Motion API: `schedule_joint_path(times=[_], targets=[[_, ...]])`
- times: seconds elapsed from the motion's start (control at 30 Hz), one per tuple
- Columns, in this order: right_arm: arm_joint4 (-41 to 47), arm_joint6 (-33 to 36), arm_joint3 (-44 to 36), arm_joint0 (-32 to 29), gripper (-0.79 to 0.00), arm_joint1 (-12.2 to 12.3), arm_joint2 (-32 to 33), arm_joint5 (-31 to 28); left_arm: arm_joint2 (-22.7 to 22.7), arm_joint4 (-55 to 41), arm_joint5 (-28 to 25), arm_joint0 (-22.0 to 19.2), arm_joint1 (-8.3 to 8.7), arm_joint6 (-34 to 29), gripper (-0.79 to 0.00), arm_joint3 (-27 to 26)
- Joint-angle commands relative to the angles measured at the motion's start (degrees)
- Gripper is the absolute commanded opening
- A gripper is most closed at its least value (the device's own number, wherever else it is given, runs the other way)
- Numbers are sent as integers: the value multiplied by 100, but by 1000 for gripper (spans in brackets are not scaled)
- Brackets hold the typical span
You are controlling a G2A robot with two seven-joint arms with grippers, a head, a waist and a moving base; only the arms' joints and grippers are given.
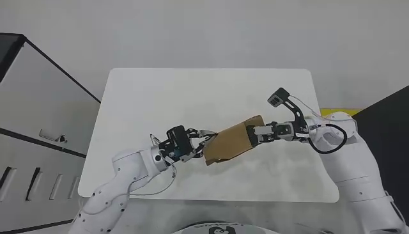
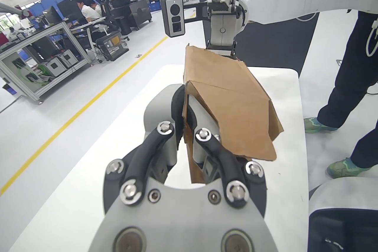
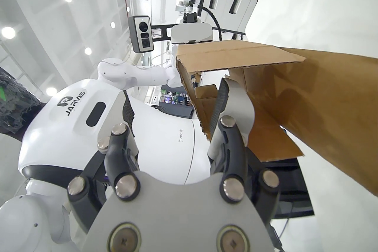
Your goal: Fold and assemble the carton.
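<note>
above table (image 1: pixel 192 93), carton (image 1: pixel 233 141) in left pincer (image 2: pixel 185 111); right pincer (image 3: pixel 175 105) spread astride its end

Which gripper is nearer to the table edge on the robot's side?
Left. The left gripper, shut on one end of the carton, is over the table closer to that edge. The right gripper, at the carton's other end, is farther in.

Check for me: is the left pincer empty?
No, the left pincer is shut on a flap of the carton.
</note>
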Motion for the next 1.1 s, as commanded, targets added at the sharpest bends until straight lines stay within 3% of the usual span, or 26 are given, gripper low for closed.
schedule_joint_path(times=[0.0, 0.13, 0.5, 0.83, 1.07], targets=[[-41, 30, 14, 13, -308, 10, 5, -34, 5, -29, -2, -4, 3, -39, -785, -6], [-145, 107, 46, 45, -397, 31, -9, -113, 45, -124, -27, -18, 6, -91, -785, -13], [-334, 144, 60, 153, -446, 84, -229, -366, 213, -214, -91, -150, 9, -243, -785, 30], [-421, 105, 40, 200, -582, 122, -346, -409, 274, -309, -77, -246, 16, -313, -785, 94], [-472, 79, 88, 262, -570, 133, -479, -434, 359, -341, -67, -317, 15, -321, -785, 148]])
